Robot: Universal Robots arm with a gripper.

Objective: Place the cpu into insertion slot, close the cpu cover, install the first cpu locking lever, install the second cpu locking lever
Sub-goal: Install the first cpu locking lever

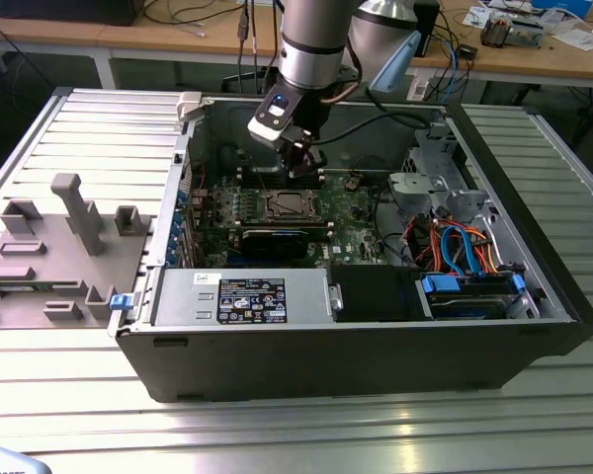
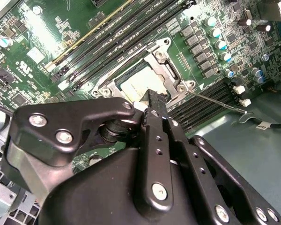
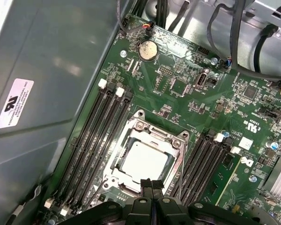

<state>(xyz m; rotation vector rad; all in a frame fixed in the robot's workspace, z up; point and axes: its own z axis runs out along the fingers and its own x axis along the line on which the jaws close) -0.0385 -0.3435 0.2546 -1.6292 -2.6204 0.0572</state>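
The gripper [image 3: 151, 184] has its two fingers pressed tight together with nothing between them, and its tip sits right at the edge of the insertion slot [image 3: 109, 180]. The cpu [image 3: 145, 161] lies flat in that slot on the green motherboard [image 3: 187, 89]. The cpu cover [image 3: 177, 149] is down around it, with the shiny top showing through its window

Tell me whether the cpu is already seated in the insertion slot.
Yes, in the first wrist view the silver-topped cpu lies flat inside the metal frame of the insertion slot on the green motherboard.
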